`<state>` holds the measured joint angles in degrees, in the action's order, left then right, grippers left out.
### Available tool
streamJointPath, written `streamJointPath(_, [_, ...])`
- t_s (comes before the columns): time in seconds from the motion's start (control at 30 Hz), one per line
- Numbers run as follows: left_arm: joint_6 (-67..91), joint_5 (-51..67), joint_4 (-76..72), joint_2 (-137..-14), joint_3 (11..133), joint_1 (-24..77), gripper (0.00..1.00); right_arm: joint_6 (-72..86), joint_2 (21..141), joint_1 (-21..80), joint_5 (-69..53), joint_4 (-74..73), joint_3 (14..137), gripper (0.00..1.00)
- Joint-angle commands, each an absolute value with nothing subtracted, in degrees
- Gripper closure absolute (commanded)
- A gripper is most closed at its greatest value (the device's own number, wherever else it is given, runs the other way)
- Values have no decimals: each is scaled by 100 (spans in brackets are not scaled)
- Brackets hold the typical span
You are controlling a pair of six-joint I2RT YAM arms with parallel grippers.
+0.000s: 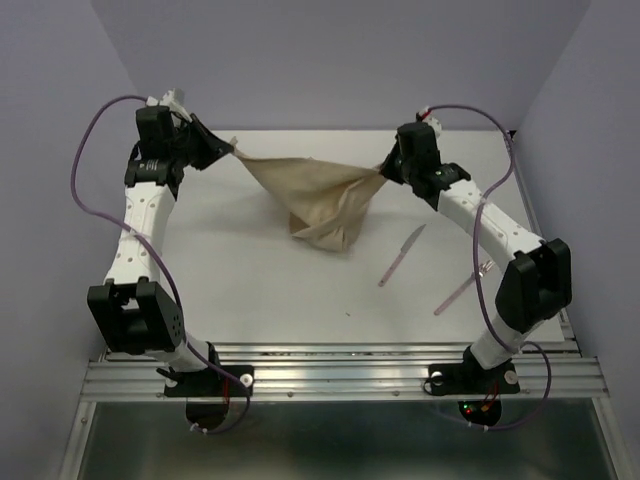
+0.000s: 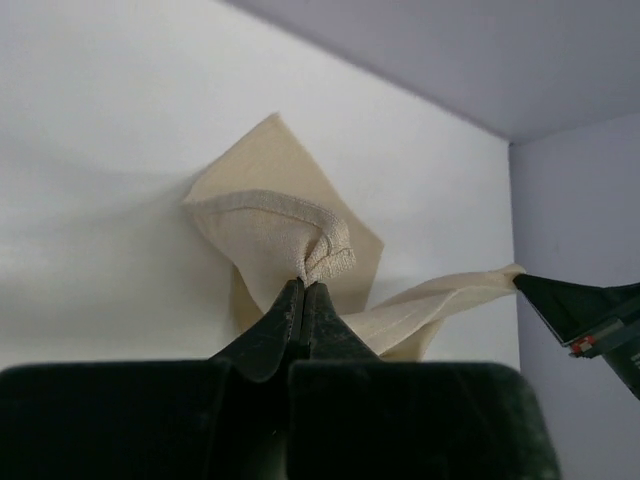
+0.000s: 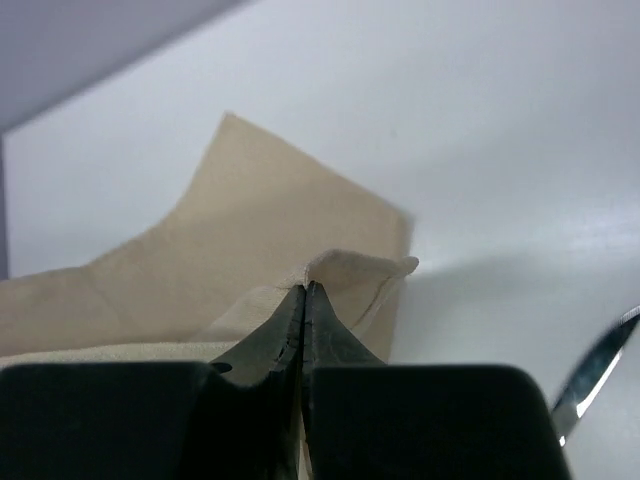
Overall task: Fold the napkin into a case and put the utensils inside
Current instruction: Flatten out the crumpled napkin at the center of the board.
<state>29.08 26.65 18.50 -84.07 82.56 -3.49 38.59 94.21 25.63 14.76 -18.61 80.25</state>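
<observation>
The beige napkin [image 1: 315,195] hangs stretched in the air between my two grippers, its lower part drooping to the table. My left gripper [image 1: 232,150] is shut on its left corner; the left wrist view shows the pinched hem of the napkin [image 2: 270,230] at the left gripper [image 2: 303,285]. My right gripper [image 1: 384,168] is shut on the right corner, seen as a folded edge of the napkin [image 3: 270,220] at the right gripper [image 3: 304,288]. Two utensils lie on the table at the right: one utensil [image 1: 401,256] with a silvery blade, the other utensil [image 1: 458,292] nearer my right arm.
The white table [image 1: 270,280] is walled by lavender panels. A metal rail [image 1: 340,375] runs along the near edge by the arm bases. A silvery utensil tip [image 3: 595,370] shows at the right of the right wrist view.
</observation>
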Motion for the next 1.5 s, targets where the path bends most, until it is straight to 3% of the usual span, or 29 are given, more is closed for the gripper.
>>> streamJointPath(0.0, [3286, 2716, 731, -8718, 9560, -387, 100, 3078, 9711, 2347, 1502, -1608, 10033, 99])
streamJointPath(0.13, [3437, 2865, 273, -8780, 10695, -395, 100, 2672, 9827, 2347, 1486, -1425, 11223, 99])
streamJointPath(0.27, [3323, 2988, 44, -8342, 10452, -395, 100, 2523, 9107, 2347, 1249, -748, 10374, 99])
streamJointPath(0.57, [3437, 3392, -598, -6840, 6973, -387, 100, 2724, 7682, 2347, 493, -949, 7360, 99])
streamJointPath(0.83, [3454, 3507, -194, -5741, 4748, -378, 100, 2997, 7129, 2347, -281, -1511, 6241, 99])
streamJointPath(1.2, [3120, 3007, 395, -5896, 4904, -387, 100, 3023, 6856, 2347, -27, -1608, 5827, 99])
streamJointPath(1.47, [3023, 2909, 466, -6547, 6080, -387, 100, 2778, 6995, 2347, 474, -1556, 6239, 99])
